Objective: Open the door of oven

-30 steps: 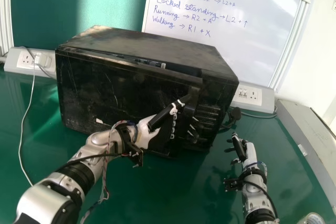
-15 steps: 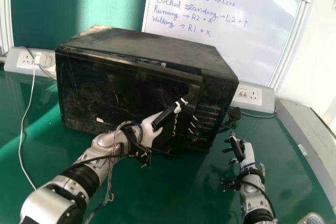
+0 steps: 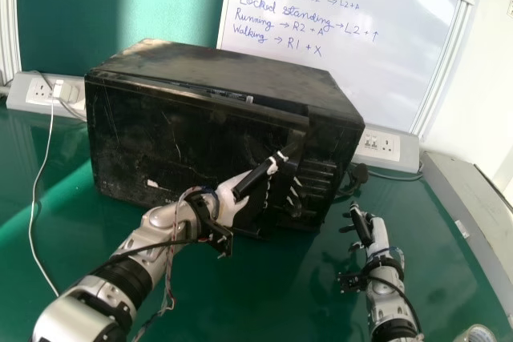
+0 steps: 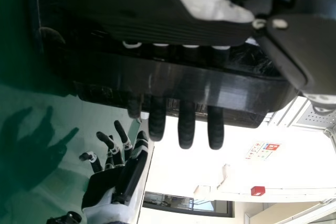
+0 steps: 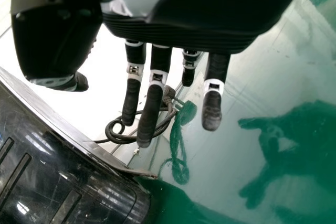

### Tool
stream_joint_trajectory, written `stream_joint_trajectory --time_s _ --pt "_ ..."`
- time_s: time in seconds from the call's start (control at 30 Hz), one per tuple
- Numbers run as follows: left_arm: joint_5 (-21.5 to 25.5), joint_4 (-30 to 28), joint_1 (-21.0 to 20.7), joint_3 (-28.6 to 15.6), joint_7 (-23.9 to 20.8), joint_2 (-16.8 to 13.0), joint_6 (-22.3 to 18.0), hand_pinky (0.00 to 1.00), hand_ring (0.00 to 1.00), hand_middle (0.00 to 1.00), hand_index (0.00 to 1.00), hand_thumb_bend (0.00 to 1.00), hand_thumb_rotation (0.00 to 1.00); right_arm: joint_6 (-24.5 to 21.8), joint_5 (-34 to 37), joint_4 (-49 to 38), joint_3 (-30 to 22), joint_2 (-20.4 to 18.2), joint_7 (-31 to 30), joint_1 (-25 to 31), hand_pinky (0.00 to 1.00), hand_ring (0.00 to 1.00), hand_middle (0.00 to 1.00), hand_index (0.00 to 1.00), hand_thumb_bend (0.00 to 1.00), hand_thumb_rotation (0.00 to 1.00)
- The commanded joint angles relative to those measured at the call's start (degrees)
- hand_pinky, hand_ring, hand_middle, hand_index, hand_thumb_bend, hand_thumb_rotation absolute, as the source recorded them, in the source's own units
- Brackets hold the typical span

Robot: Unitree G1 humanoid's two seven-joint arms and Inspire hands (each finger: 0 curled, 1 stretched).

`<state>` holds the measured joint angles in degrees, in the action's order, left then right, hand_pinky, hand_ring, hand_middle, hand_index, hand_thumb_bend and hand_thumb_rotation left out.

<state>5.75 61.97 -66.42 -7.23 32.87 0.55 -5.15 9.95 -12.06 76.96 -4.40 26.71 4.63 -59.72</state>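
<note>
Head view: oven (image 3: 228, 70) towards the table's (image 3: 260, 298) far edge, door (image 3: 152, 138) slightly ajar; left forearm (image 3: 148, 250) in the swing path, likely to jam it. Hard pull, perhaps a sliding oven.

Left wrist view: left hand (image 4: 186, 127) with fingers nearly straight behind the door's free edge, uncurled, so apt to slip.

Right wrist view: right hand (image 5: 149, 114) with fingers loosely extended, empty; cable (image 5: 121, 140) beyond.

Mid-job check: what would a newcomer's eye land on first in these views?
Most likely the big black oven in the middle of the head view, sitting on the green table. Next, the left hand at the right part of its front; in the left wrist view its straight fingers stick out past a glossy dark bar. Behind stands a whiteboard with blue handwriting.
</note>
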Motion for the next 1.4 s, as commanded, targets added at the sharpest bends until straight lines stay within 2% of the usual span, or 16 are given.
stream_joint_trajectory --time_s 0.0,0.1,0.3,0.5,0.73,1.0,1.17,1.37 --pt "-0.07 -2.55 0.37 1.16 -0.46 0.26 1.19 0.12 0.16 0.23 0.28 0.98 0.82 -0.21 0.00 0.06 -0.18 0.25 0.19 -0.61 0.17 0.23 0.36 0.58 0.61 0.46" --pt "0.05 -4.92 1.34 1.70 -1.32 0.59 2.54 0.10 0.15 0.21 0.27 0.99 0.81 0.01 0.64 0.02 -0.80 0.07 0.02 -0.61 0.16 0.23 0.36 0.58 0.60 0.42" --pt "-0.24 -10.63 3.93 3.45 -2.61 0.65 3.80 0.08 0.12 0.19 0.23 0.98 0.82 0.27 0.45 -0.02 -0.71 0.05 0.09 -0.55 0.16 0.23 0.36 0.58 0.58 0.41" --pt "0.16 -17.73 6.90 5.19 -3.18 0.41 7.01 0.05 0.10 0.16 0.21 0.90 0.82 0.09 0.39 0.02 -0.68 0.05 0.15 -0.59 0.17 0.23 0.36 0.58 0.59 0.41" --pt "0.26 -25.13 9.55 6.46 -5.52 0.18 10.92 0.03 0.08 0.14 0.18 0.93 0.82 0.70 -0.42 -0.03 0.09 0.19 0.77 -0.45 0.17 0.23 0.37 0.58 0.58 0.42" --pt "0.54 -30.70 13.02 6.73 -5.89 -0.65 10.97 0.03 0.07 0.13 0.16 0.88 0.83 0.32 0.09 -0.03 -0.27 0.08 0.84 -0.46 0.17 0.23 0.36 0.58 0.59 0.40" --pt "1.65 -36.13 14.97 6.05 -6.33 -1.26 14.84 0.03 0.07 0.12 0.15 0.87 0.82 0.30 0.17 -0.04 -0.34 0.08 0.77 -0.47 0.16 0.23 0.36 0.58 0.59 0.41" --pt "2.36 -41.84 16.88 5.97 -5.57 -2.01 17.14 0.02 0.07 0.12 0.14 0.87 0.84 0.02 0.01 0.05 -0.21 0.20 0.72 -0.50 0.16 0.23 0.36 0.58 0.61 0.45"
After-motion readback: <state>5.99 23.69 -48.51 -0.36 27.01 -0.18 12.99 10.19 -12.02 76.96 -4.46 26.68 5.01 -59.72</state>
